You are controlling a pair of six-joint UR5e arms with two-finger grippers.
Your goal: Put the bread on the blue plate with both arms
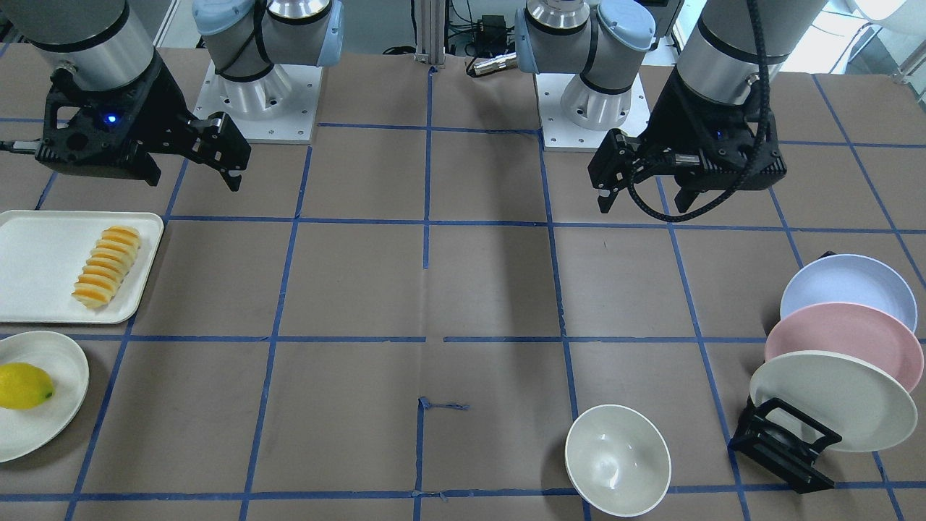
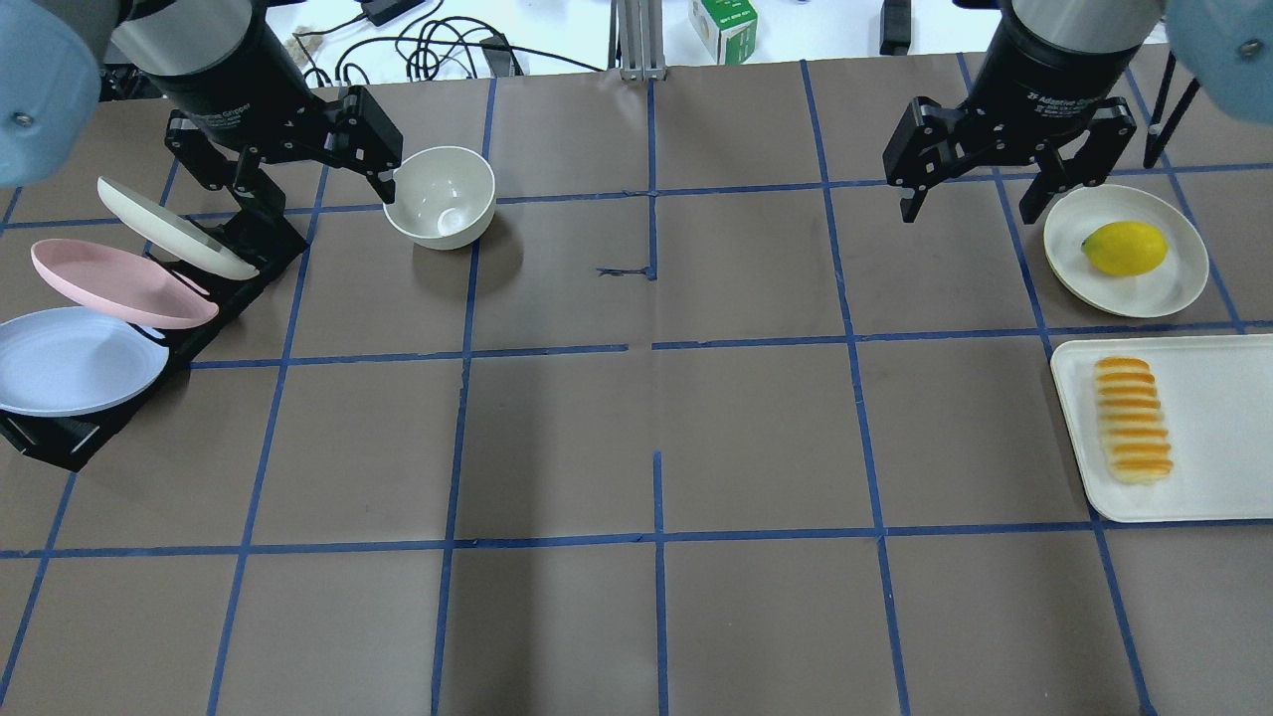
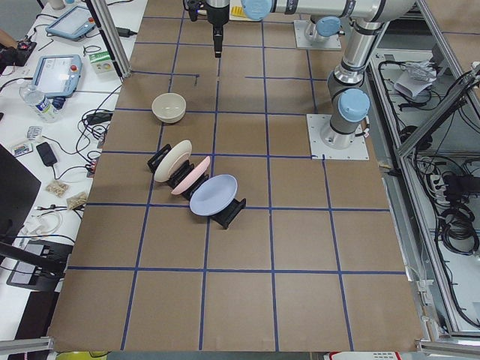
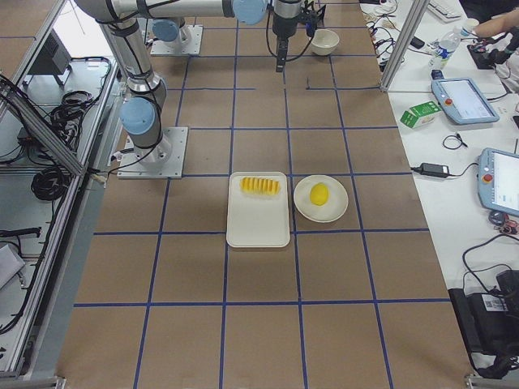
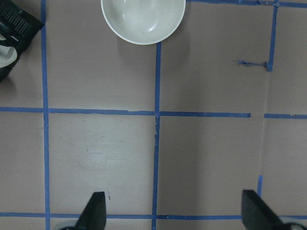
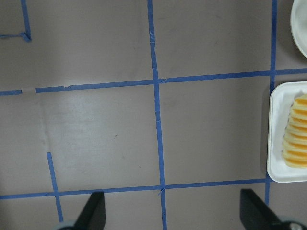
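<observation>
The bread (image 1: 107,265), an orange-yellow sliced loaf, lies on a white tray (image 1: 36,253); it also shows in the overhead view (image 2: 1132,419) and at the right edge of the right wrist view (image 6: 297,139). The blue plate (image 1: 846,289) leans in a black rack (image 1: 785,445) as the plate nearest the robot, also seen in the overhead view (image 2: 70,360). My left gripper (image 2: 308,189) hangs open and empty above the table near the rack and bowl. My right gripper (image 2: 970,214) hangs open and empty, beyond the tray beside the lemon's plate.
A pink plate (image 1: 843,340) and a cream plate (image 1: 832,401) lean in the same rack. A white bowl (image 1: 617,459) stands near it. A lemon (image 1: 24,385) lies on a cream plate (image 1: 61,358) next to the tray. Blue tape lines grid the brown table.
</observation>
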